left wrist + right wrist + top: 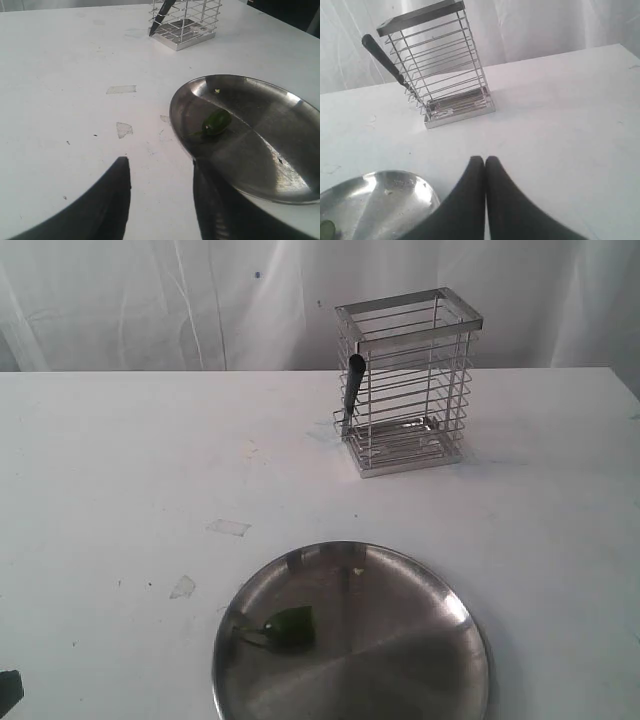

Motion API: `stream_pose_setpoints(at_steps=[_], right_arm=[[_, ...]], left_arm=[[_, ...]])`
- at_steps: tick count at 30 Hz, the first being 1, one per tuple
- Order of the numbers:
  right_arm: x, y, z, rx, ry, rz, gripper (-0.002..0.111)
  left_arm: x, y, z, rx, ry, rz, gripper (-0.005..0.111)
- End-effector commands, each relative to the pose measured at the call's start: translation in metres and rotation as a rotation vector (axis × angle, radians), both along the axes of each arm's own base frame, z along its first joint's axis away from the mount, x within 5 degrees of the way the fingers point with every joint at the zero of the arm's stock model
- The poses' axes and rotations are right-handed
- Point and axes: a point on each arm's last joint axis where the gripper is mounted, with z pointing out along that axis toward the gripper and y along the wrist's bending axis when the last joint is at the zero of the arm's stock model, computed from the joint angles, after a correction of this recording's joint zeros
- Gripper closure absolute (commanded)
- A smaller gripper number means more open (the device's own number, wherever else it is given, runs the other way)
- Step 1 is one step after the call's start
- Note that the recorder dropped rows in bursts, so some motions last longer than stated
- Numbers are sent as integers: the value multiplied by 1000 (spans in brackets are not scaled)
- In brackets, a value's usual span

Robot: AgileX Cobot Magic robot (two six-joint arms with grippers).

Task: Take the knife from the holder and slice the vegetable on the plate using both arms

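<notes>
The silver wire holder (408,380) stands upright at the back of the white table. The knife (353,390) leans at the holder's left side, black handle up, blade down through the wires (390,65) (161,15). The steel plate (400,680) lies near the front, with the dark green vegetable (285,628) on its left part (216,122). My left gripper (161,162) is open above the bare table just beside the plate's rim (175,125). My right gripper (485,160) is shut on nothing, pointing toward the holder (440,65). Only a dark sliver of an arm shows in the exterior view, at the lower left.
Bits of clear tape (228,528) and small scraps (182,587) lie on the white table (110,460) left of the plate. A white curtain (150,300) hangs behind the table's far edge.
</notes>
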Motion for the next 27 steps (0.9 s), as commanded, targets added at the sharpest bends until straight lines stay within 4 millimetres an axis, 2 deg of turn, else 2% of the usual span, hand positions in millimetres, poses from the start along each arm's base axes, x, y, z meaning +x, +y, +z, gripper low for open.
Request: stream_pose_setpoints(at_steps=[1,11,14,18,20,23,25,27], right_arm=[[1,0,5,235,-34,-26,108],[-4,-13,45,461,-467,-100,108],[-4,-13,49,577,-461,-79,108],[-9,-5,66,404,-319,-20,108],[-15,-4,85,316,-289,5,108],[-19,-1,126,84,-247,57,108],[-13,3,149,-73,-149,113,108],[-1,9,163,-179,-20,168,108]], left_arm=[[0,0,0,-9,-4,5,61],[0,0,0,-9,-4,5,61],[0,0,0,-9,-4,5,61],[0,0,0,-9,-4,5,61],[0,0,0,-9,-4,5,61],[0,0,0,-9,-4,5,61],[0,0,0,-9,-4,5,61],[0,0,0,-9,-4,5,61]])
